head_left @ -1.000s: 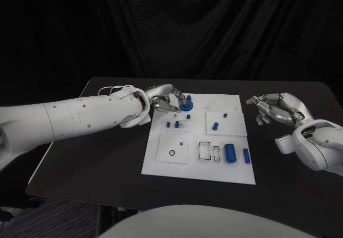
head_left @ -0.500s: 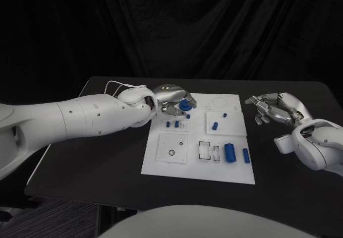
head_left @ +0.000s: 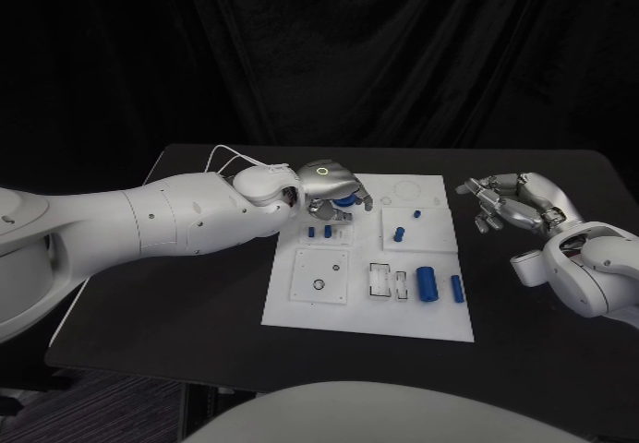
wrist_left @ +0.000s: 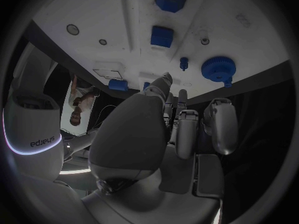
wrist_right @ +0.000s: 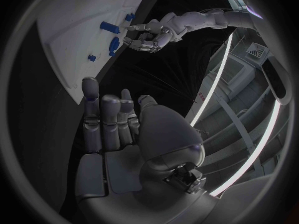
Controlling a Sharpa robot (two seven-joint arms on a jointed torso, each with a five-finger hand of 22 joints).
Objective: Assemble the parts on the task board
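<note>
- A black counter (head_left: 186, 295) stands before me, its top dark and matte.
- A black curtain (head_left: 400, 74) hangs behind its far edge, in folds.
- A strip of floor (head_left: 93, 411) shows past the counter's near left corner.

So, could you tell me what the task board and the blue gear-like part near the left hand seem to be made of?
The task board looks like matte white plastic or painted plate: flat, even, no glare, with shallow cut-out recesses. The blue gear-like part appears to be moulded or printed plastic: uniform saturated blue, dull finish, fine toothed rim. The left hand beside it looks like brushed silver metal, though coated plastic cannot be ruled out.
</note>
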